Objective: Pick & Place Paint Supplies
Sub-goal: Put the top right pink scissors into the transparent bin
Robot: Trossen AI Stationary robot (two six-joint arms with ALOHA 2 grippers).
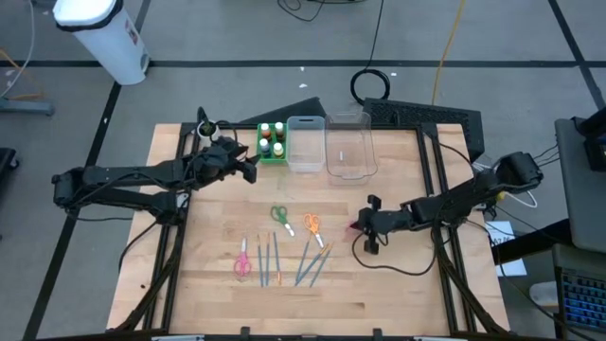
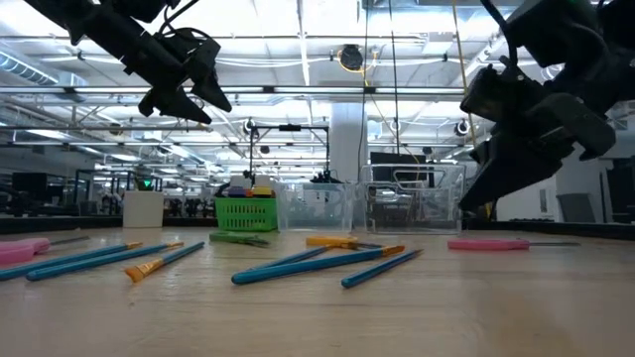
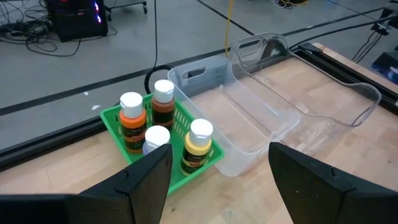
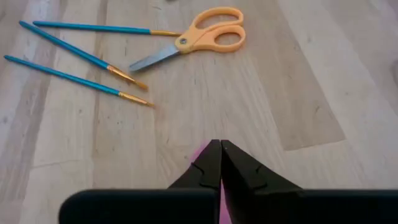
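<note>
My right gripper is shut at the table's right middle, with pink scissors showing at its fingertips. Orange scissors, green scissors, a second pink pair and several blue-handled brushes lie flat on the wood. My left gripper hangs open above the table. It is just short of the green tray, which holds several white-capped paint bottles. My right gripper comes slanting down from the table's right, fingers shut. Pink plastic shows beside the tips and in the slit between the fingers, which hide the exact part. In the low view the scissors lie level at table height, blade toward the right. I cannot tell whether they are clear of the wood.
Two clear plastic bins stand at the far edge, right of the green tray. A black cable loops on the wood below the right gripper. Bare wood lies along the near edge.
</note>
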